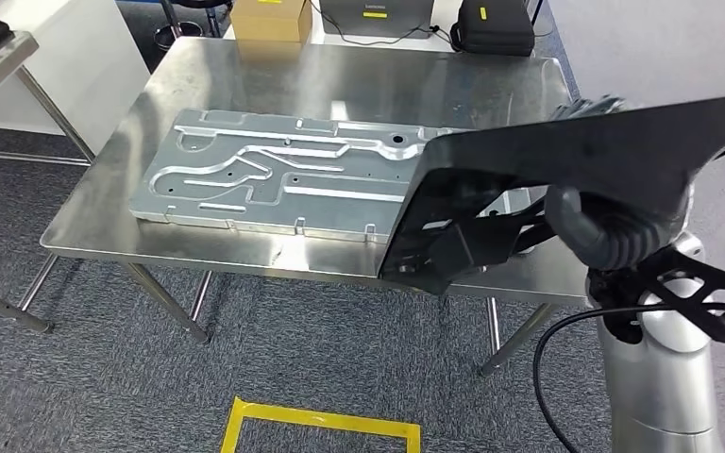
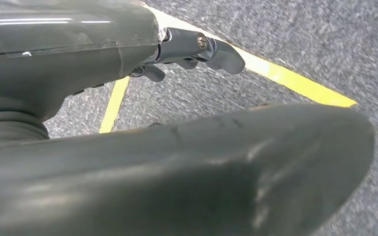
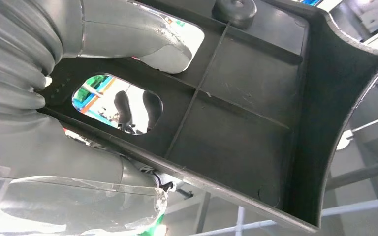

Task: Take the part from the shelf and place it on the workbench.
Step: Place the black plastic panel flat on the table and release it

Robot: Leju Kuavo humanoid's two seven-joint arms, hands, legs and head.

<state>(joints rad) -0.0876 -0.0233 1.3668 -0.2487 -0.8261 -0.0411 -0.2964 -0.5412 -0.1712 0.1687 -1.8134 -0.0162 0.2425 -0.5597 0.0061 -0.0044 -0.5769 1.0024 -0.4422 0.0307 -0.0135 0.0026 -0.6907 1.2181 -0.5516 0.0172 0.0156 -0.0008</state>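
Bright overhead light, workbench (image 1: 245, 85) glare

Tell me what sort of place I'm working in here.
Probably a workshop or robot test lab. A bare steel workbench carries a stamped metal panel, yellow tape marks a square on the grey carpet, and a cardboard box sits behind. The right hand holds a black plastic part.

On the workbench (image 1: 245, 75) a stamped metal panel (image 1: 274, 175) lay left of the part (image 1: 566, 156), which the right hand (image 3: 128, 44) held above the bench's right front corner, a cardboard box (image 1: 271, 19) behind.
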